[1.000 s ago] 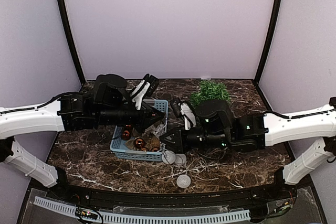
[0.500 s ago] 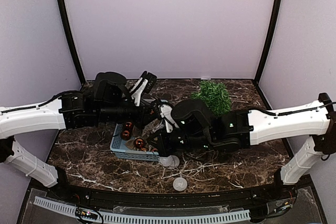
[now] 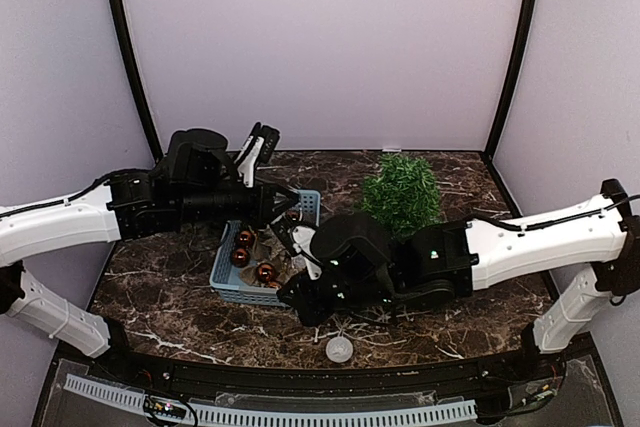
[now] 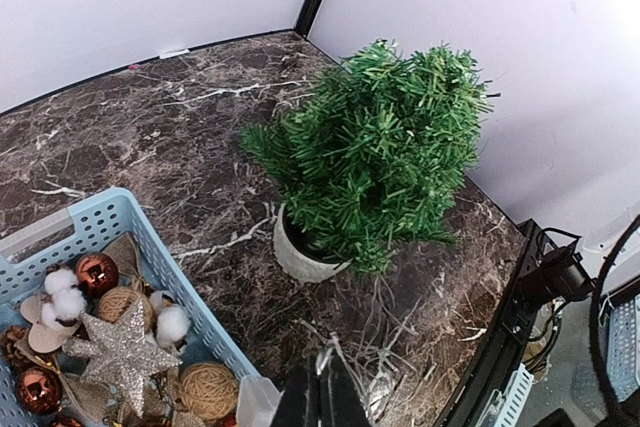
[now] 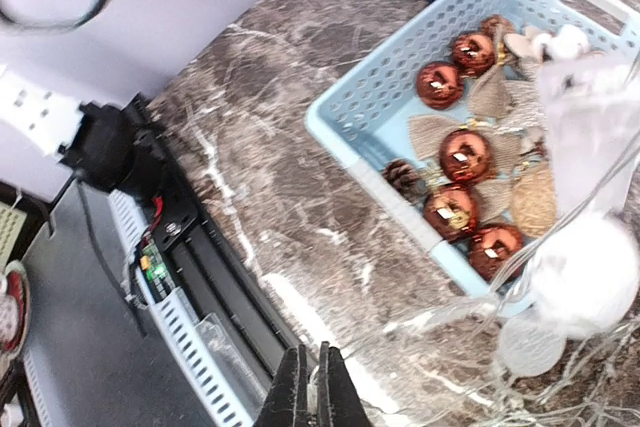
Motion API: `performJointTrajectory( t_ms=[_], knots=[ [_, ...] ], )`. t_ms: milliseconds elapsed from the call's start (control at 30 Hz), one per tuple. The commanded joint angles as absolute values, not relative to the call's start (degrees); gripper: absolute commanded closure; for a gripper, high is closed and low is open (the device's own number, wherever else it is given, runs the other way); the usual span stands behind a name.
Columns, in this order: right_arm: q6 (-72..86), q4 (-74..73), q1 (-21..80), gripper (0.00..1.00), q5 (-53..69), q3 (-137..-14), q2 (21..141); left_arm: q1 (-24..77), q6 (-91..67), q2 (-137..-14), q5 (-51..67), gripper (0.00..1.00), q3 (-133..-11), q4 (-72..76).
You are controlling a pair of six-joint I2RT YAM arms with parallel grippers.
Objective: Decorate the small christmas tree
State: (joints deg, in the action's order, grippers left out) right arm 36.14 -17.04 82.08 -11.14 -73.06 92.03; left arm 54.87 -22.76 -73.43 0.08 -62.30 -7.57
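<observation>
The small christmas tree (image 3: 403, 190), bushy green in a white pot (image 4: 298, 257), stands at the back right of the marble table. A thin silvery wire light string (image 4: 400, 342) lies tangled on the table in front of it. My left gripper (image 4: 322, 375) is shut on a strand of that wire above the blue basket's right end (image 3: 296, 211). Close to the table's front edge, my right gripper (image 5: 310, 359) is shut too, with a pale strand (image 5: 450, 312) pinched at its tips. In the top view this gripper (image 3: 288, 299) hangs just in front of the basket.
The blue basket (image 3: 228, 292) holds copper balls (image 5: 465, 154), a glitter star (image 4: 120, 352), twine balls and cotton puffs. A white disc (image 3: 340, 349) lies near the front edge. A translucent plastic piece (image 5: 590, 117) hangs by the basket. Black cable rail (image 5: 190, 247) borders the table front.
My right arm has swung left and toward the front edge, dragging the wire along. The left arm has drawn back to the left. The tree's green now shows clear of the arm.
</observation>
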Motion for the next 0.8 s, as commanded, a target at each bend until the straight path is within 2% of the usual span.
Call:
performJointTrajectory(
  t_ms=[0,267,533,767],
  knots=[
    [38.18,-14.77,83.55,1.00,-11.37,-69.61,86.51,53.93,-23.89,-70.35,-1.73,1.00,-60.16,-5.67],
    [47.92,-21.59,82.06,1.00,-22.30,-61.51,79.00,53.55,-22.34,-62.56,-0.19,1.00,-55.56,-3.51],
    [55.71,-34.33,71.92,1.00,-24.16,-52.98,71.34,53.10,-21.74,-57.58,-1.11,1.00,-55.49,-7.61],
    [57.22,-39.89,62.58,0.99,-23.78,-45.66,59.25,52.77,-20.98,-59.96,-0.24,1.00,-58.11,-9.77]
  ],
)
